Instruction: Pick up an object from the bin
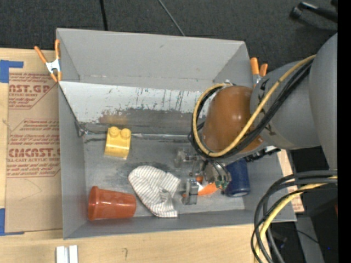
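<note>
My gripper (186, 176) hangs low in the bin's right half, under the orange cover. Its two metal fingers stand apart, one toward the back and one toward the front, so it is open. Just left of it lies a crumpled white cloth with thin grey stripes, whose right edge reaches the gap between the fingers. A small orange piece (207, 189) lies just right of the front finger. Beyond that, a dark blue can (238, 179) rests by the right wall, partly hidden by the arm.
A yellow toy brick (118, 142) sits at the back left of the floor. A red-orange cup (111, 204) lies on its side in the front left corner. The arm and its cables cover the bin's right side.
</note>
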